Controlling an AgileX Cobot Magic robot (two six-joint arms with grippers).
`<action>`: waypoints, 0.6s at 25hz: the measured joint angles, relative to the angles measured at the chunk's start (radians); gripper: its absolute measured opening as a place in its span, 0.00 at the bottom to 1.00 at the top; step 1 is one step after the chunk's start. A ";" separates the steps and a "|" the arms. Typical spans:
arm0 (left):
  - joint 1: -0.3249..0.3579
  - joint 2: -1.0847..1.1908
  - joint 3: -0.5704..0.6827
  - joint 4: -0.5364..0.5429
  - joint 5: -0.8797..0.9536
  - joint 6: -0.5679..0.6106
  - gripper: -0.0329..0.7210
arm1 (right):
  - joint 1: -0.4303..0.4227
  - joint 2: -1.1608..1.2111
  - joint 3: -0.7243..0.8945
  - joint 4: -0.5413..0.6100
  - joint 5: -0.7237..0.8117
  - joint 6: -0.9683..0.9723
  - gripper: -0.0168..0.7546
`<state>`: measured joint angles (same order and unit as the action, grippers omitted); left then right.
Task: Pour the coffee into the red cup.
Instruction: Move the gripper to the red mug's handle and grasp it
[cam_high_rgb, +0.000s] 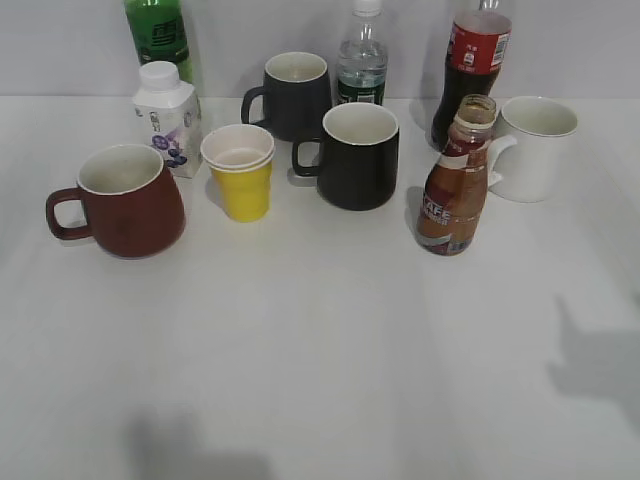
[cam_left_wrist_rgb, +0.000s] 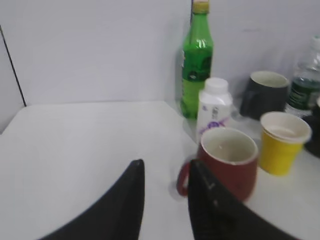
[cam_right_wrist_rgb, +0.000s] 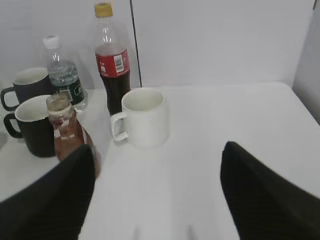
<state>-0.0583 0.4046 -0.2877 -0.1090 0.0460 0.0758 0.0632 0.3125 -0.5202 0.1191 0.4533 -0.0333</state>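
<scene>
Neither arm shows up in the exterior shot, only in the wrist views. The left tool (cam_left_wrist_rgb: 165, 200) sits high over the counter (cam_high_rgb: 320, 360) with a narrow gap between its fingers, holding nothing, and the red cup's handle is just past the tips. The right tool (cam_right_wrist_rgb: 155, 195) is spread wide and empty too.

The counter is plain white with a pale wall behind it.

Left to right: the red cup (cam_high_rgb: 125, 200) is at the far left, upright, off-white inside, handle pointing left. Behind it are a green bottle (cam_high_rgb: 158, 35) and a small white carton (cam_high_rgb: 168, 118), then a yellow paper cup (cam_high_rgb: 240, 172) and two black mugs (cam_high_rgb: 352, 155). The coffee (cam_high_rgb: 455, 180) stands right of centre, cap off, brown liquid, CAFE label. A cola bottle (cam_high_rgb: 472, 60) is behind it and a white mug (cam_high_rgb: 535, 145) just beside it.
</scene>
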 joint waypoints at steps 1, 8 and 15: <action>0.000 0.055 0.006 -0.007 -0.085 0.000 0.36 | 0.017 0.029 0.000 0.000 -0.022 0.000 0.78; -0.018 0.409 0.010 -0.003 -0.321 -0.001 0.36 | 0.158 0.262 0.006 0.007 -0.128 -0.031 0.78; -0.205 0.584 0.012 -0.007 -0.325 -0.002 0.36 | 0.230 0.484 0.012 0.007 -0.247 -0.047 0.78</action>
<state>-0.2629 0.9884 -0.2759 -0.1161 -0.2795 0.0740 0.2933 0.7968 -0.5082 0.1264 0.2062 -0.0800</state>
